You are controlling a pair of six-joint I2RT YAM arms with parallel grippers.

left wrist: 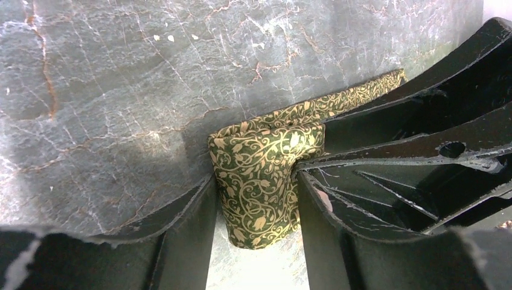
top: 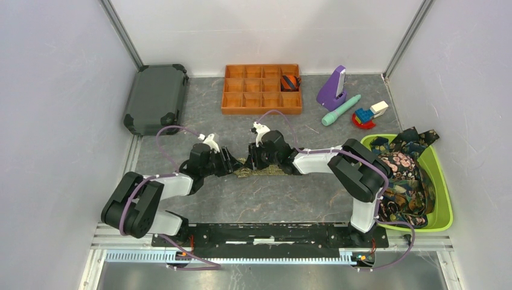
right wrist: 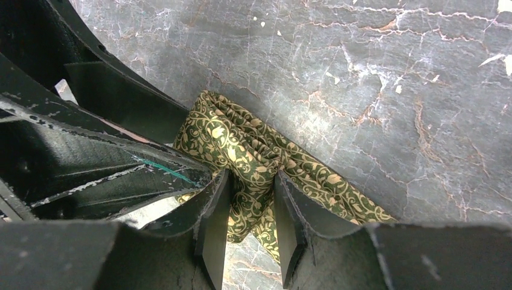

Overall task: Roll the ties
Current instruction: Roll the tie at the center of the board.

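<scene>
An olive-green tie (top: 273, 171) with a gold vine pattern lies on the grey table between my two grippers. In the left wrist view its folded end (left wrist: 259, 163) fills the gap of my left gripper (left wrist: 255, 181), and both fingers are closing on the fabric. My right gripper (right wrist: 252, 178) pinches a bunched part of the same tie (right wrist: 241, 139). From above, the left gripper (top: 233, 164) and right gripper (top: 252, 159) stand tip to tip over the tie's left end. More dark printed ties (top: 404, 175) are piled in the green bin. A rolled orange-navy tie (top: 290, 82) sits in the tray.
The lime-green bin (top: 445, 199) stands at the right edge. At the back are an orange compartment tray (top: 253, 99), a dark case (top: 156, 98), a purple object (top: 331, 89), a teal stick (top: 341, 110) and toy blocks (top: 368, 114).
</scene>
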